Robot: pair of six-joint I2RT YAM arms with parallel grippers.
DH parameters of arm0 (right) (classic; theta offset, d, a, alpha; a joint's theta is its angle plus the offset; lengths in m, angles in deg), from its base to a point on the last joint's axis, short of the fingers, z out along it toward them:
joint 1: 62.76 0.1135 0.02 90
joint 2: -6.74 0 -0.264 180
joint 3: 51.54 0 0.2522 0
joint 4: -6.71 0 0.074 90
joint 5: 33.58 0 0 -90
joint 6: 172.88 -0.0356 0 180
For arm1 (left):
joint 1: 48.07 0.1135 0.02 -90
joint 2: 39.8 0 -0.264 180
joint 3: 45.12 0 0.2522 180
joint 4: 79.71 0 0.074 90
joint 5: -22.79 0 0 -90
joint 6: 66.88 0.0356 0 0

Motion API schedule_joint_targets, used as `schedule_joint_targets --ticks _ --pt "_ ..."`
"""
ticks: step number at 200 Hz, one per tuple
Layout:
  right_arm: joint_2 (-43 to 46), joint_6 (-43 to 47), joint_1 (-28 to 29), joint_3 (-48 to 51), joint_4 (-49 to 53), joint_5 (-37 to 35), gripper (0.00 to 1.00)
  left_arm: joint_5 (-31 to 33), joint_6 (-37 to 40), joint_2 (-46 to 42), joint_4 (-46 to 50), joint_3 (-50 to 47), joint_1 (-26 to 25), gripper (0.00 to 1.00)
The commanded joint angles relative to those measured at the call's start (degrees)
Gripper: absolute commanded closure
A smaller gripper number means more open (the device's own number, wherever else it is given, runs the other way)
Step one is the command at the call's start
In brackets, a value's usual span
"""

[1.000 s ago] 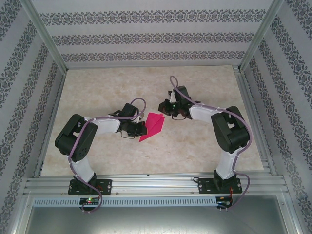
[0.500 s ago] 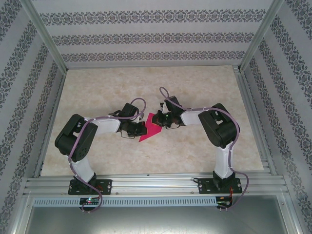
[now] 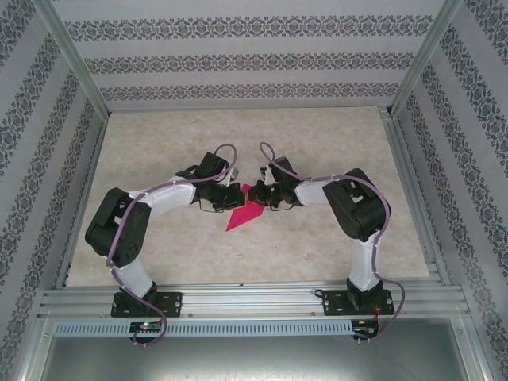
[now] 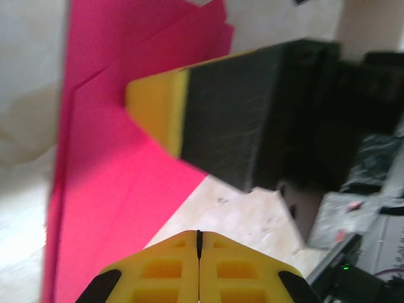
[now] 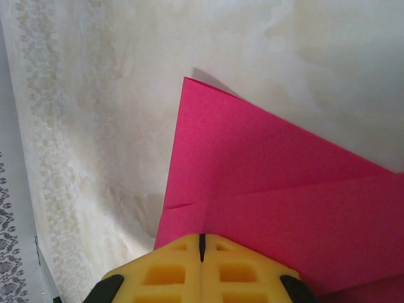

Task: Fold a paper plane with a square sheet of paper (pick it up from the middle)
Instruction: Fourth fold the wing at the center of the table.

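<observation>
Now left gripper [image 4: 199, 243] and right gripper [image 5: 202, 243] are closed on nothing, tips facing over the folded paper [image 5: 265, 170] on worktop [image 5: 95, 126].

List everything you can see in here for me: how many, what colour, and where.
paper: one, magenta-pink, partly folded with a sharp point, lying flat mid-table
table: one, beige marbled, under everything
walls: three, white with grey patterned bands, around the table
metal frame: one, silver, along the near edge and up the corners
arms: two, black and white, left arm and right arm, bolted at the near edge
grippers: two, black with yellow tips, both shut, left gripper and right gripper meeting over the paper
</observation>
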Motion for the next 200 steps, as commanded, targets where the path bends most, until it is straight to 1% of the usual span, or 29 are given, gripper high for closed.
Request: schedule_joint_targets --ticks 1,12,24,40,72,93,115,152,178,200 --pt "-2.16 0.55 -1.08 2.70 5.64 -4.10 0.96 -2.93 -4.04 4.14 -3.74 0.29 -0.08 0.92" --pt "-2.16 0.55 -1.02 2.65 5.62 -4.11 0.96 -2.86 -5.00 5.82 -4.73 -0.10 -0.10 0.92" --pt "-2.24 0.51 -1.00 2.74 5.76 -4.11 0.96 -3.51 -6.51 7.50 -7.94 -1.79 -0.11 0.89" --pt "-2.40 0.55 -1.00 2.98 5.71 -4.13 0.96 -2.29 -7.09 8.80 -8.47 -3.35 -0.07 0.89" --pt "-2.51 0.73 -1.08 3.36 6.06 -4.19 0.96 2.08 -5.48 7.90 -4.73 -7.17 0.04 0.91" --pt "-2.60 0.90 -1.17 3.27 6.52 -4.36 0.96 3.16 -4.26 5.64 -3.38 -9.47 0.13 0.91" --pt "-2.77 1.25 -1.17 2.91 7.15 -4.50 0.96 2.19 -3.23 3.36 -2.75 -9.87 0.12 0.90" --pt "-2.68 1.43 -1.17 2.66 7.68 -4.54 0.96 -1.88 -2.48 -0.86 -2.90 -7.91 0.08 0.86" --pt "-2.64 1.52 -1.17 2.58 7.95 -4.45 0.96 -5.43 -1.41 -0.96 -0.58 -6.39 0.02 0.84" --pt "-2.82 1.51 -1.17 2.79 8.03 -4.54 0.96 -4.14 -0.38 -0.22 2.01 -6.95 0.07 0.86"
